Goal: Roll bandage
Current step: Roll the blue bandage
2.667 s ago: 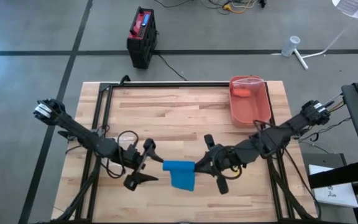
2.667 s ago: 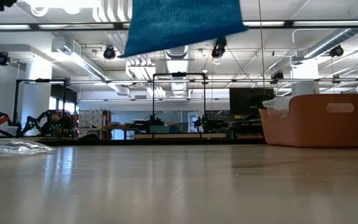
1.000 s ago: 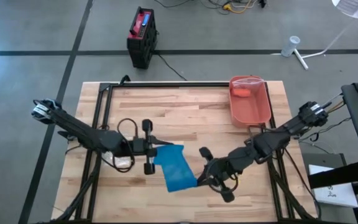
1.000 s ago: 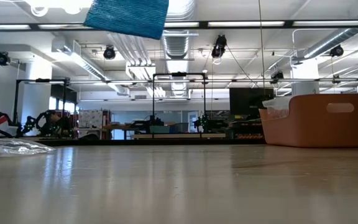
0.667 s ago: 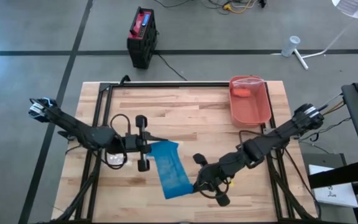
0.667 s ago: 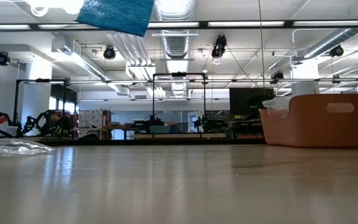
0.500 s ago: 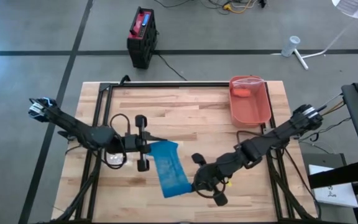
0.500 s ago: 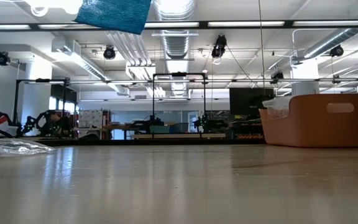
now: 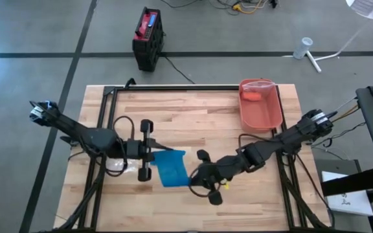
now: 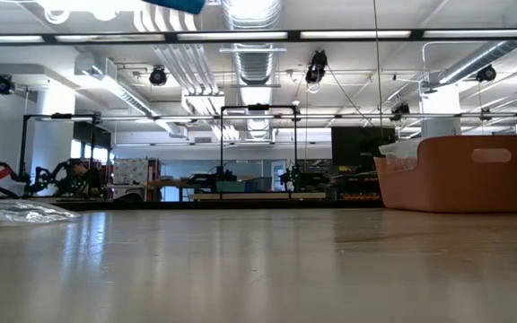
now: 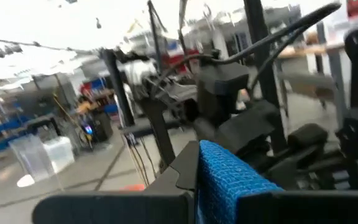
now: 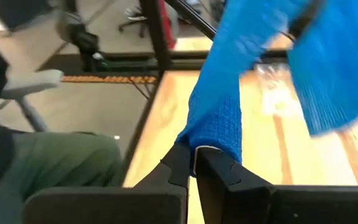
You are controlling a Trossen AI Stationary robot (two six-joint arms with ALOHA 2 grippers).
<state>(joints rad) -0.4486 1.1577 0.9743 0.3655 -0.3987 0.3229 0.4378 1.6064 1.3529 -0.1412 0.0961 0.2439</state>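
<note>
A blue bandage (image 9: 171,168) hangs in the air above the table's near middle, strung between my two grippers. In the low view only its lower edge (image 10: 173,3) shows at the top of the picture, well clear of the tabletop. My left gripper (image 9: 153,157) is shut on the bandage's left end, and my right gripper (image 9: 192,180) is shut on its right, nearer end. The grippers stand close together. My left gripper pinches the bandage's left end (image 11: 211,167) between its two fingers, coming level from the table's left. The cloth runs on from the fingers, lifted clear of the table. My right gripper pinches a bunched edge of the bandage's other end (image 12: 219,140) between its two fingertips (image 12: 178,163), coming from the table's right. The cloth widens beyond the fingers and hangs clear of the table.
A salmon bin (image 9: 269,111) with an orange thing in it stands at the far right. A clear plastic wrapper (image 9: 117,167) lies on the table under my left arm. Dark frame rails (image 9: 105,129) run along the table's left and far sides.
My right gripper has gone down and slightly toward the table's left, closing on my left gripper, still shut on the bandage. The stretch of bandage between the grippers shows shorter. The bandage has risen almost out of the low view. My left gripper has risen and moved toward the table's far side.
</note>
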